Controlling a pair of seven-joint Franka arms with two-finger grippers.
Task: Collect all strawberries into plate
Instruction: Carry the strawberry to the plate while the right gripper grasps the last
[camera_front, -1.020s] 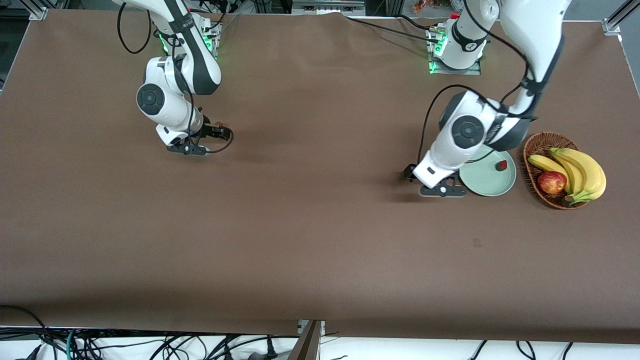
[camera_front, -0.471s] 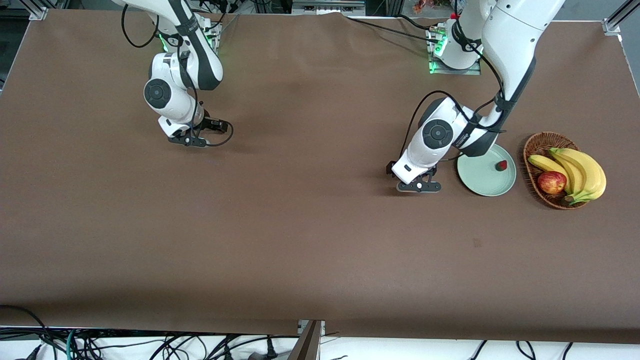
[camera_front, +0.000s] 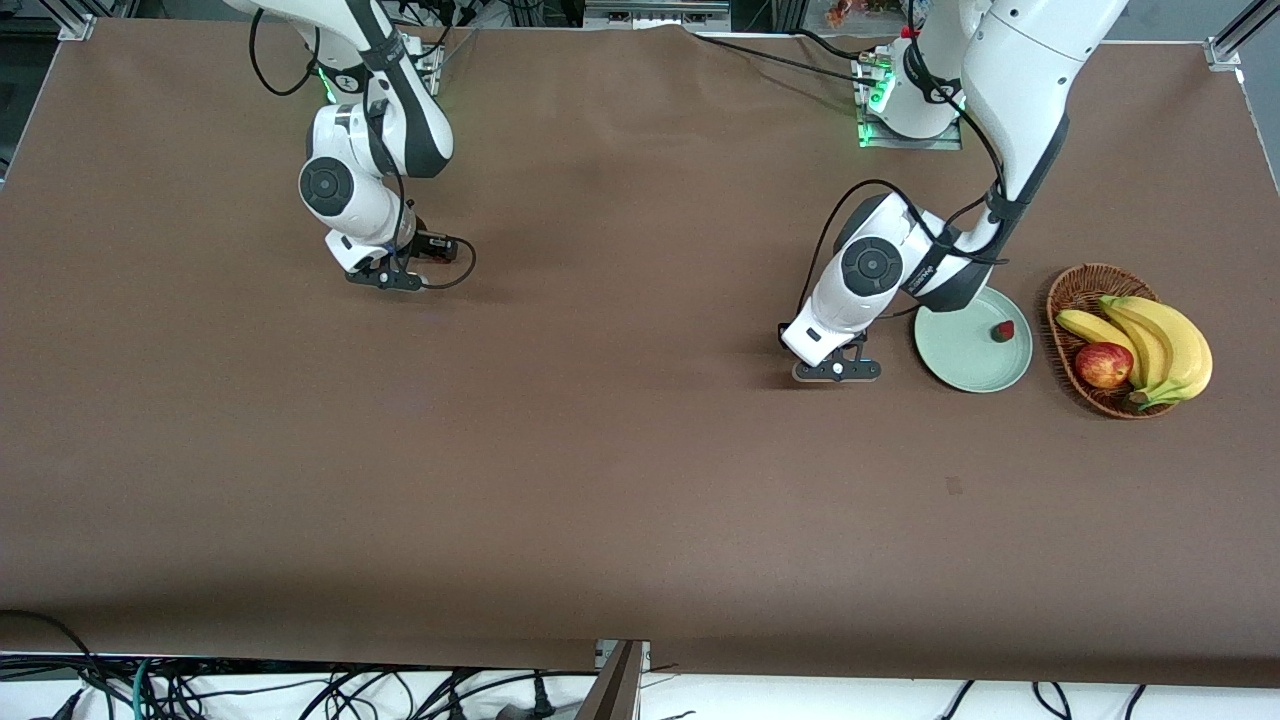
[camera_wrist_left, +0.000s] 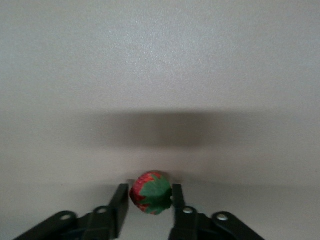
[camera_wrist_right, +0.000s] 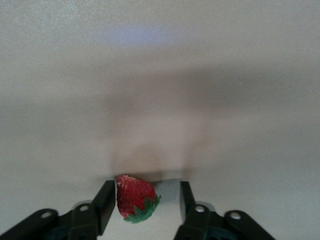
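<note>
One strawberry lies on the pale green plate at the left arm's end of the table. My left gripper is down at the table beside the plate, toward the right arm's end. In the left wrist view its fingers are closing around a second strawberry. My right gripper is low over the table at the right arm's end. In the right wrist view it is open around a third strawberry, which touches one finger and leaves a gap at the other.
A brown wicker basket stands beside the plate, toward the table's end. It holds bananas and a red apple. A black cable loops off the right wrist.
My left gripper moved from the plate's edge toward the right arm's end, then stopped at the table. My right gripper shifted a little toward its base.
</note>
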